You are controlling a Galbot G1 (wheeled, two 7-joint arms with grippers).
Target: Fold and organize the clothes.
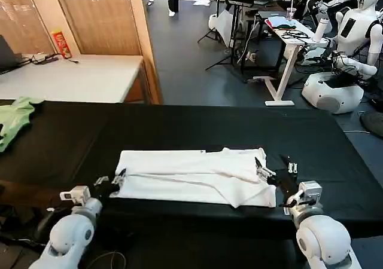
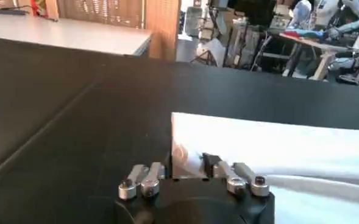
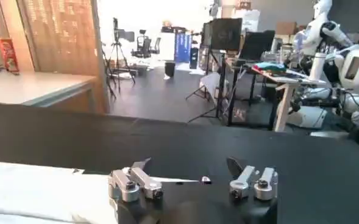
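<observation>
**Two Grippers Set at the Ends of a Half-Folded Shirt**

A light green garment [image 1: 13,121] lies crumpled at the far left edge of the black cloth-covered tabletop [image 1: 179,128], well apart from the work. Right of it, near the front edge of the tabletop, the plain white cotton T-shirt [image 1: 191,176] lies as a long band, its sides apparently already turned in toward the middle; no logo print can be made out on the upward face.

At the shirt's left end the left gripper [image 1: 118,179] sits low at the front corner. From the left wrist view its fingers [image 2: 147,180] stand apart, with the shirt's edge [image 2: 258,146] just ahead between them, not clamped on anything. At the shirt's right end the right gripper [image 1: 276,172] is likewise down at tabletop level, one finger over the white cloth and the other over bare black cloth beside it. The right wrist view shows those fingers [image 3: 130,180] spread, the shirt [image 3: 39,182] reaching in under the near one, nothing pinched.

By the look of it, the step in hand is the grasp before a further fold: both grippers are placed at the band's ends but have not closed. The next move would call for each pair of fingers to pinch all layers at its corner, then lift together evenly so the band doubles without the tucked sides sliding loose.
</observation>
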